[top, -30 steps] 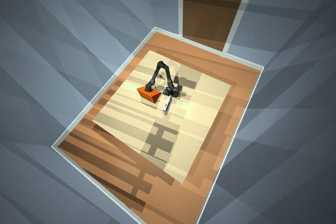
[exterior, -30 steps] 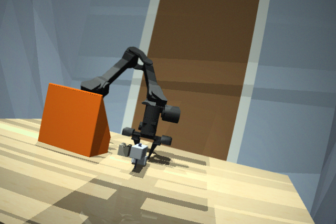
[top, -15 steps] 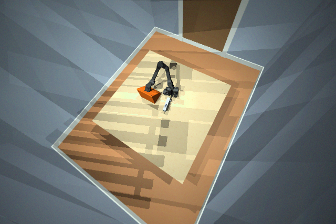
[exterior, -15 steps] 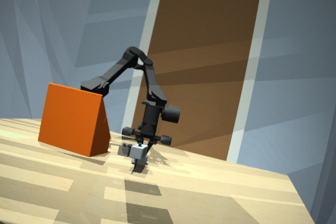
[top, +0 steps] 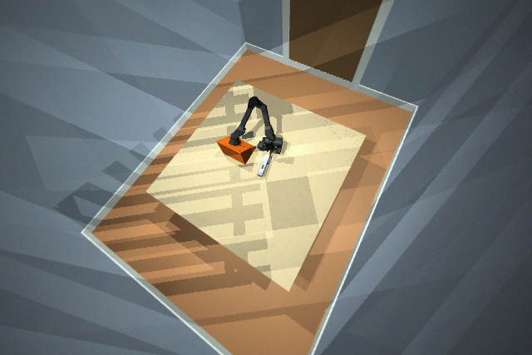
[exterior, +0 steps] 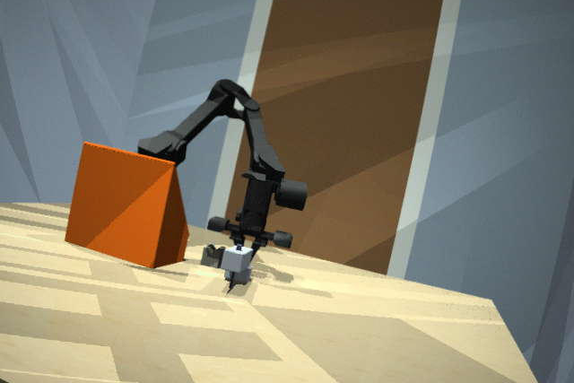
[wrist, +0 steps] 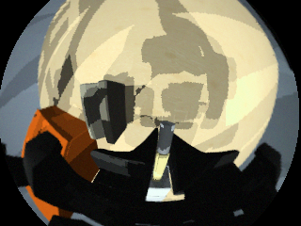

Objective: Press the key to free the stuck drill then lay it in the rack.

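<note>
The pale drill holder (top: 260,170) (exterior: 236,259) (wrist: 158,194) lies near the orange base. The dark key (exterior: 239,247) barely protrudes from its top; a dark tapered blade (exterior: 231,281) shows beneath it. The drill (wrist: 161,166) has a yellow part and a dark grey end, and extends from the holder. My gripper (exterior: 247,251) (wrist: 161,131) points down behind the holder and is shut on the drill's grey end. The grey notched rack (exterior: 213,256) (wrist: 105,110) stands beside the gripper, on the orange base's side. The drill's seating inside the holder is hidden.
The orange wedge-shaped base (top: 237,151) (exterior: 120,203) (wrist: 77,146) stands close to the rack and holder. The pale wooden table (top: 197,196) (exterior: 417,346) carries them, with striped shadows across it. A brown door panel (top: 335,12) (exterior: 343,91) is in the background.
</note>
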You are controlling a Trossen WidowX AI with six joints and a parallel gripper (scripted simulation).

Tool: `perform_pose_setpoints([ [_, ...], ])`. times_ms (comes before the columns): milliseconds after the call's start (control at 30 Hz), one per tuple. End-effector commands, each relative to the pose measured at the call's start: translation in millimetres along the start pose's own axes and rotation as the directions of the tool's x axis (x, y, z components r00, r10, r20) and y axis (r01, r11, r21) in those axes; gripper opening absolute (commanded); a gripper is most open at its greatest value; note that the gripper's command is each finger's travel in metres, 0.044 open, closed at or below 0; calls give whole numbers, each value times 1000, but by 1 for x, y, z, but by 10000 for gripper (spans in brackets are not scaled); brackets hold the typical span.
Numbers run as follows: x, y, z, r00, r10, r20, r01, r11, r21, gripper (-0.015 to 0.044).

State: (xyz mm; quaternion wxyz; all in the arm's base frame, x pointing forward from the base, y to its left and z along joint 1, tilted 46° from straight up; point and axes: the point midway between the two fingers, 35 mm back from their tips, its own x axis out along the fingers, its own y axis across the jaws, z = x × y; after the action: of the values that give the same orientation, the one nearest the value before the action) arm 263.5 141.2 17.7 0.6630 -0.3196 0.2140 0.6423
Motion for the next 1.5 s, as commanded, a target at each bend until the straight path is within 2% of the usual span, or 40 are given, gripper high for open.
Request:
perform_pose_setpoints([
  [0,-1,-1,5,1000,-4,0,4,1000,0,0],
  [1467,2,-2,69,1000,-5,4,5,1000,-1,0],
])
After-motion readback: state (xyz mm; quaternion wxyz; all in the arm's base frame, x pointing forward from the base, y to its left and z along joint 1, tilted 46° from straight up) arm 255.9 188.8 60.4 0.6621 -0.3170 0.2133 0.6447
